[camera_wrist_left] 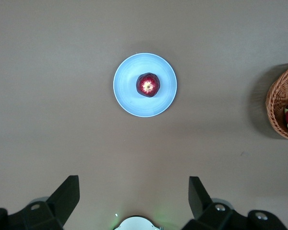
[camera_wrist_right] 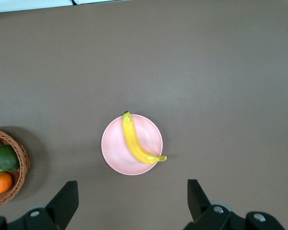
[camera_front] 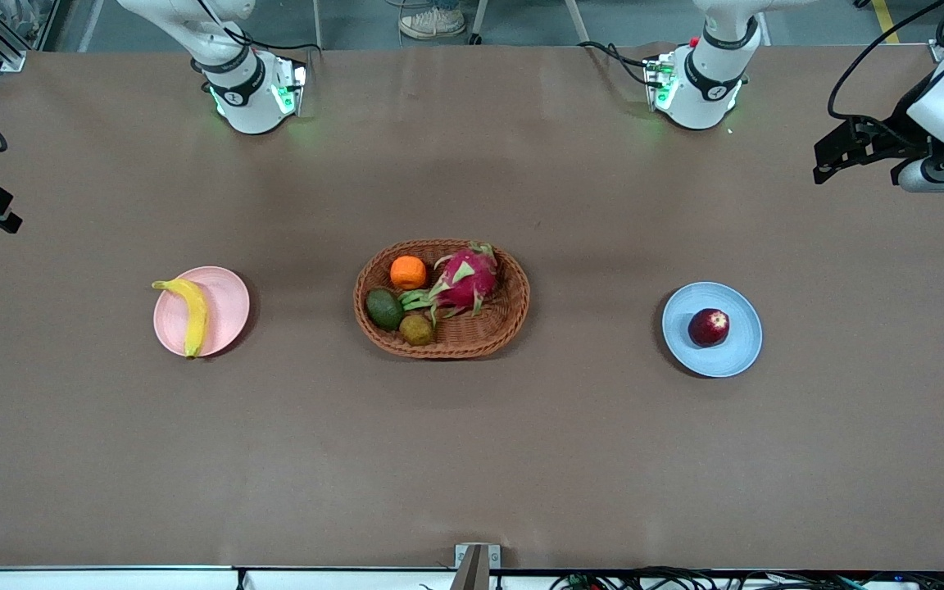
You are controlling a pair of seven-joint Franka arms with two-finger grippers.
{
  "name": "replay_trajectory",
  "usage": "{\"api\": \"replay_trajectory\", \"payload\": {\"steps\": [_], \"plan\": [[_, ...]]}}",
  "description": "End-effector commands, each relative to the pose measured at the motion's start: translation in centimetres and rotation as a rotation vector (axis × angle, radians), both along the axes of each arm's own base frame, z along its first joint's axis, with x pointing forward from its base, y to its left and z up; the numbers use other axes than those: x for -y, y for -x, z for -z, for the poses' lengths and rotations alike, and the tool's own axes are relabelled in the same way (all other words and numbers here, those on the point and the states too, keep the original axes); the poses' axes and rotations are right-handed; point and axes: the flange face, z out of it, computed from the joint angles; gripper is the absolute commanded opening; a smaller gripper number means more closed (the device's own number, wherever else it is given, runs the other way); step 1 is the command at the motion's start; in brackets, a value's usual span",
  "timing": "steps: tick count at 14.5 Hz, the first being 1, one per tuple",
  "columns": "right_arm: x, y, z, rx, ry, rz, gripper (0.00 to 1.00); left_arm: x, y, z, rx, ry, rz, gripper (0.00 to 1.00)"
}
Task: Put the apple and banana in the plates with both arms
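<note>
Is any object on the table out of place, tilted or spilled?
Almost nothing. The banana lies on the pink plate with both tips past the rim. The apple sits upright on the blue plate. The other fruit is in the basket.

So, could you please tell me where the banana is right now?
The banana lies on the pink plate toward the right arm's end of the table, beside the wicker basket, one tip overhanging the rim.

Both arms wait, drawn up high. The left gripper [camera_wrist_left: 132, 196] and right gripper [camera_wrist_right: 132, 199] point straight down — fingers spread wide, holding nothing.
</note>
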Motion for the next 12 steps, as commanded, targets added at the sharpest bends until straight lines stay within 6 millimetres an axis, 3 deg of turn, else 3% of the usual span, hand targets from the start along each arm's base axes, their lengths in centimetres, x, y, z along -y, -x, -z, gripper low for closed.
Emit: {"api": "replay_trajectory", "payload": {"steps": [1,12], "plan": [[-0.21,0.57,-0.59,0.007,0.000,-0.001,1.00,-0.17,-0.28,-0.38,0.018,0.001,0.015,1.00],[-0.21,0.57,-0.51,0.005,0.000,-0.004,1.00,-0.37,-0.82,-0.32,0.021,0.005,0.005,1.00]]}}
